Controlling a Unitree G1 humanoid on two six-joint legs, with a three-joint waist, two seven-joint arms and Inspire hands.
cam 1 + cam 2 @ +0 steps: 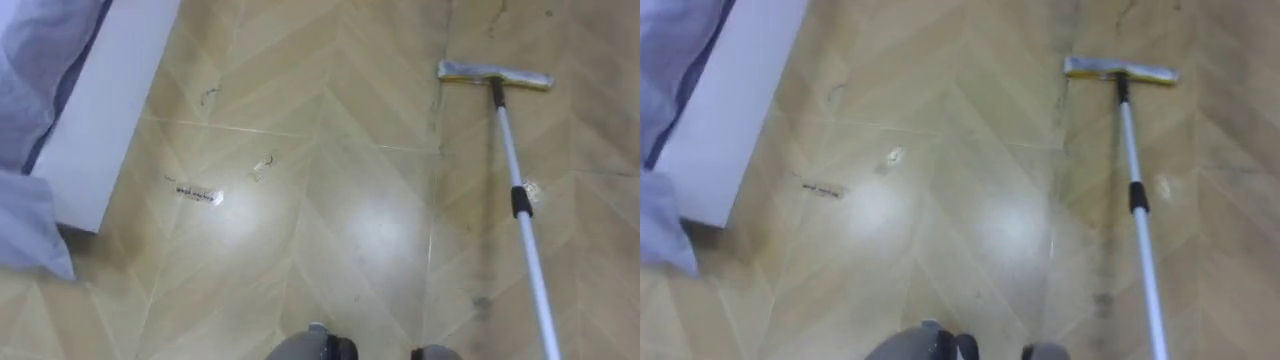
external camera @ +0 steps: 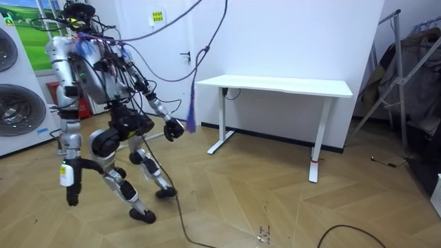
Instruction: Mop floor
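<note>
We look first at the mop (image 1: 512,165), because the next move depends on how it lies. Its flat head (image 1: 494,74) rests on the wooden floor (image 1: 370,230), far ahead of the robot and on its right side. From the head the long pole runs back toward the robot, leaning a little to the right, and leaves the eye views at the lower right edge. So the long axis goes nearly straight front to back, and the head lies across it, left to right.

The lower end of the pole comes in on the side of the right arm, so we judge that the right robot hand (image 2: 71,196) is the nearer one and probably the one guiding the mop. In the room view this hand is held out toward the white table. We cannot tell if it is apart or clamped on the pole. The left robot hand (image 2: 174,129) hangs low at the room view's left, by the robot's bent legs. We cannot tell its state either.

Some small scraps (image 1: 200,194) lie on the floor to the left of the mop, well apart from the head and near the corner of the bed (image 1: 100,110). To reach them, in our judgement, the head must travel sideways to the left and a little back toward the robot.
</note>
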